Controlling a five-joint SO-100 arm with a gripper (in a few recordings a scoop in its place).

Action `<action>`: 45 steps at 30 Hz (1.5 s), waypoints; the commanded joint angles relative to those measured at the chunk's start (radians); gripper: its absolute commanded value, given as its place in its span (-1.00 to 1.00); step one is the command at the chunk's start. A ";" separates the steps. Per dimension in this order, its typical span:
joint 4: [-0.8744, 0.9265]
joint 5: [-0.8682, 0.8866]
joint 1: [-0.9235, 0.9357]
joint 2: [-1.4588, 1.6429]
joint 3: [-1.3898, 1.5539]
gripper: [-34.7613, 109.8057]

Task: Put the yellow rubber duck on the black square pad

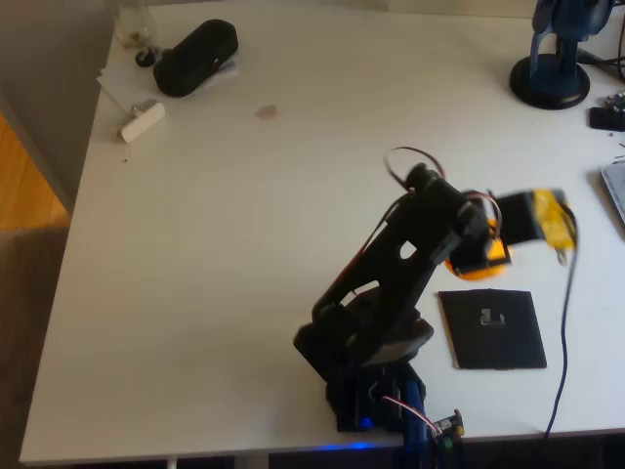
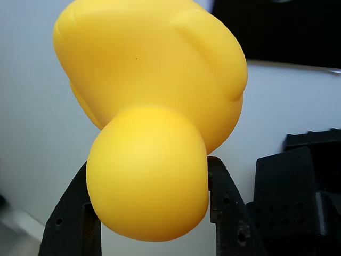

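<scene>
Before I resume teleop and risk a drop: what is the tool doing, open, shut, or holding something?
Tool: shut on the yellow rubber duck, a finger on each side.

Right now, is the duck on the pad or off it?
Off. The yellow rubber duck sits between the gripper's fingers; the black square pad lies bare.

Overhead: gripper (image 1: 479, 256) up off the white table (image 1: 244, 293), yellow rubber duck (image 1: 485, 262) partly hidden under it, just above the black square pad (image 1: 491, 329). Black case (image 1: 195, 57) far top-left.
</scene>
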 commanded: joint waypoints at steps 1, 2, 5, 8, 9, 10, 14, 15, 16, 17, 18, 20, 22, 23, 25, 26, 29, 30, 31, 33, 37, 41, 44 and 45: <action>0.015 -0.014 0.190 0.026 0.003 -0.37; 0.015 -0.015 0.222 0.026 0.015 -0.37; 0.014 -0.015 0.288 0.002 0.071 -0.37; -0.034 -0.006 0.311 -0.046 0.121 -0.37; -0.069 -0.005 0.316 -0.063 0.132 -0.37; -0.112 -0.003 0.321 -0.081 0.141 -0.37; -0.261 -0.003 0.374 -0.170 0.178 -0.37; -0.288 -0.003 0.396 -0.195 0.179 -0.37; -0.310 -0.005 0.419 -0.221 0.179 -0.37; -0.331 -0.008 0.436 -0.250 0.176 -0.37; -0.348 -0.012 0.449 -0.278 0.176 -0.37; -0.365 -0.015 0.456 -0.336 0.179 -0.37; -0.367 -0.017 0.459 -0.393 0.178 -0.37; -0.367 -0.017 0.454 -0.414 0.178 -0.37; -0.367 -0.017 0.448 -0.439 0.179 -0.37; -0.365 -0.011 0.448 -0.446 0.179 -0.37; -0.364 -0.008 0.440 -0.451 0.179 -0.37; -0.364 -0.008 0.425 -0.451 0.179 -0.37; -0.362 -0.008 0.403 -0.451 0.179 -0.37; -0.354 -0.005 0.362 -0.451 0.183 -0.37; -0.360 -0.005 0.330 -0.439 0.230 -0.37; -0.365 -0.005 0.328 -0.439 0.272 -0.37; -0.365 -0.012 0.336 -0.439 0.273 -0.37; -0.365 -0.012 0.337 -0.439 0.273 -0.36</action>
